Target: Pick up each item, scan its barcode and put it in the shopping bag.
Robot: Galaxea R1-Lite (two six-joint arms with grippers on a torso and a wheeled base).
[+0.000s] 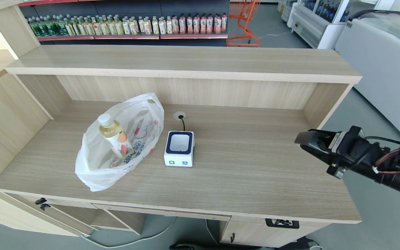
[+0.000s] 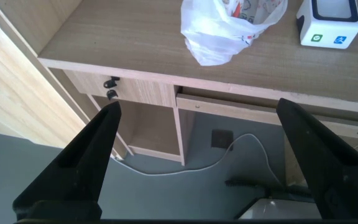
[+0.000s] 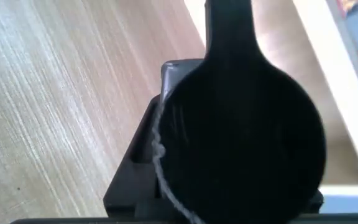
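A white plastic shopping bag (image 1: 94, 166) lies open on the left of the wooden counter (image 1: 255, 166). A bottle (image 1: 114, 136) of yellowish drink with a grey cap leans inside it. Just right of the bag sits the white barcode scanner (image 1: 179, 148), window facing up. My right gripper (image 1: 305, 140) hovers at the counter's right end, well away from the scanner. A black round shape with a narrow neck (image 3: 241, 137) covers most of the right wrist view. My left gripper (image 2: 194, 168) is open and holds nothing. It hangs higher than the counter, just in front of the counter's front edge, with the bag (image 2: 216, 34) and scanner (image 2: 328, 22) beyond it.
A raised ledge (image 1: 179, 64) and side walls enclose the counter's back and ends. A cable hole (image 1: 179, 115) sits behind the scanner. Drawers and an open nook (image 2: 154, 124) lie under the counter, with a cable on the floor. Bottle shelves (image 1: 130, 26) stand far behind.
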